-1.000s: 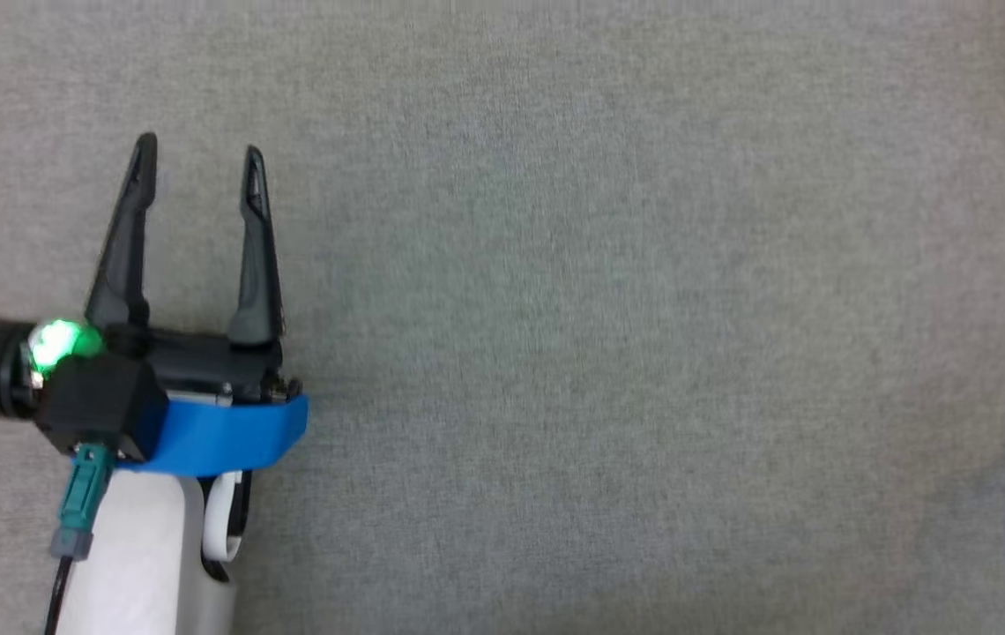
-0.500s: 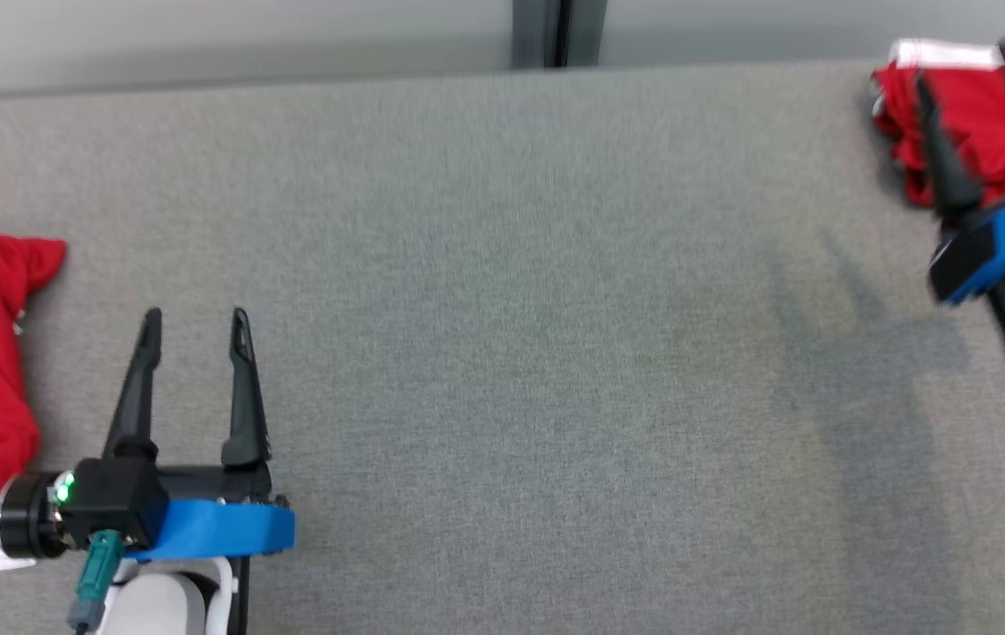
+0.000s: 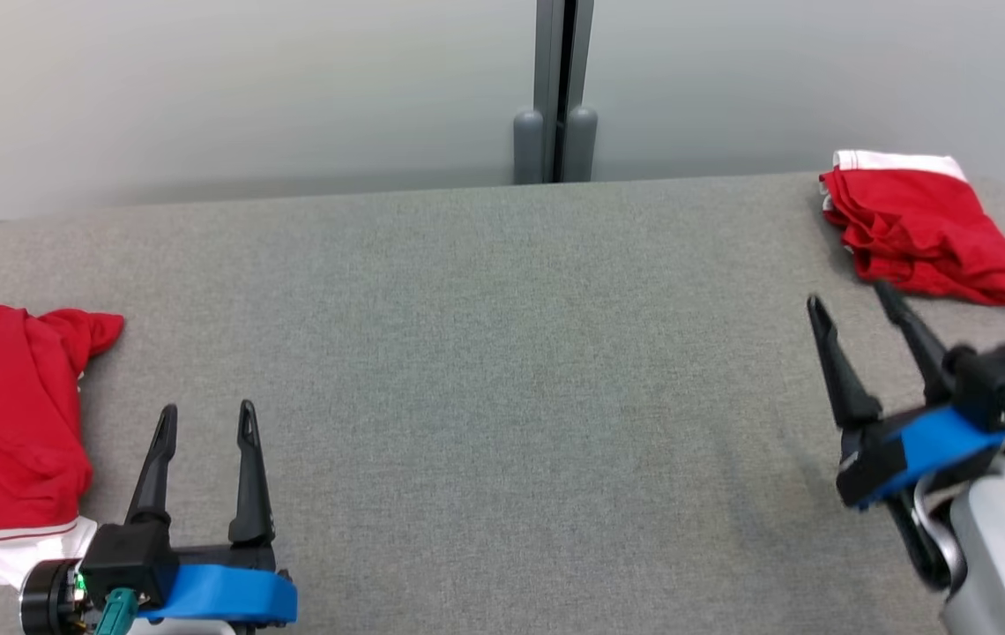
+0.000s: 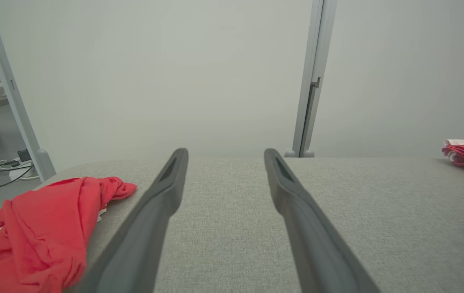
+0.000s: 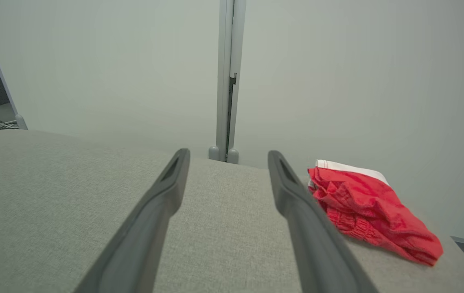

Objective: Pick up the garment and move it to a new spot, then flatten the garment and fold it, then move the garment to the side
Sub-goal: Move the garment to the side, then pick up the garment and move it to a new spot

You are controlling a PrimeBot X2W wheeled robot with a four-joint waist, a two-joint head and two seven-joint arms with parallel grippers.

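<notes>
Crumpled red cloth garment with white trim (image 3: 9, 414) sat at the grey fabric tabletop's (image 3: 502, 353) left edge, just beside the left gripper (image 3: 207, 410) (spread, empty). Middle was wide open. Right gripper (image 3: 850, 297), also spread and empty, hovered near a folded red cloth garment (image 3: 917, 234) in the far right corner.

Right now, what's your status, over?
Left gripper open, empty. Right gripper open, empty. Crumpled red garment beside left gripper; folded red garment far right. No obstacle seen.
</notes>
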